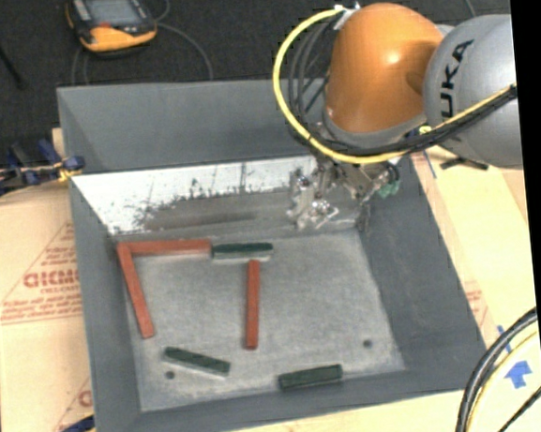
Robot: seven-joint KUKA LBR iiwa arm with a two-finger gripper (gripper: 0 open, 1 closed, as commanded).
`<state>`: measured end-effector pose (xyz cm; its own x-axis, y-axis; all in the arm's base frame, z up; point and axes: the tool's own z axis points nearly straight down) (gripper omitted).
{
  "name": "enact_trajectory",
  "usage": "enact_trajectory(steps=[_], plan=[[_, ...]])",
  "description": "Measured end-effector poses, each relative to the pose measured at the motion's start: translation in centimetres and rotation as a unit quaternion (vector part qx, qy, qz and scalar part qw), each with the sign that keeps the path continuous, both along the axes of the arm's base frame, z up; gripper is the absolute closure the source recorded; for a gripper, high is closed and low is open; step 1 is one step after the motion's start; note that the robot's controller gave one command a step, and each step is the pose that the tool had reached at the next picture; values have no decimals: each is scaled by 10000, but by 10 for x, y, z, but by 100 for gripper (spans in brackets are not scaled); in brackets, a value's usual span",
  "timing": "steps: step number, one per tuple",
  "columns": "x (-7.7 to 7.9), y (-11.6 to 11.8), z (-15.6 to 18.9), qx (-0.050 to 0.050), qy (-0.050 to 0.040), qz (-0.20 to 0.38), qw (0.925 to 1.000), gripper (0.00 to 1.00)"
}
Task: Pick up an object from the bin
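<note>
From my station I saw the gripper low in the back right corner of the bin, just beside the scuffed back wall. I could not tell whether it stood wide or narrow, nor whether anything was in it. The nearest piece was the short green stick, lying flat on the floor to the gripper's left and meeting the end of a red stick. My first worry was the corner: any move down or back there could have scraped the gripper on the metal wall. My second was that touching pair, since a grab at the joint might have caught both or nudged one away. A second red stick lay along the left side, a third sat mid-floor, another green stick lay at a slant near the front, and the last green stick hugged the front wall, where I judged there was little room to close round it. All were slim, straight, square-edged bars lying flat, likely hard and smooth enough to slip. The floor looked matt and speckled, and the walls dull grey.
</note>
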<state>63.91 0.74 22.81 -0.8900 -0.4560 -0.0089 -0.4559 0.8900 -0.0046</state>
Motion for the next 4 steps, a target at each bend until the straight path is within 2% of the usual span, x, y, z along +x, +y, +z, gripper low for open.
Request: enact_trajectory(steps=[1,2,3,4], plan=[[-1,0,-3,6,22,-5,10000,100],[-18,31,-75,11,30,-122,9999,0],[-18,31,-75,11,26,-123,9999,0],[-23,24,-87,3,6,224,9997,0]])
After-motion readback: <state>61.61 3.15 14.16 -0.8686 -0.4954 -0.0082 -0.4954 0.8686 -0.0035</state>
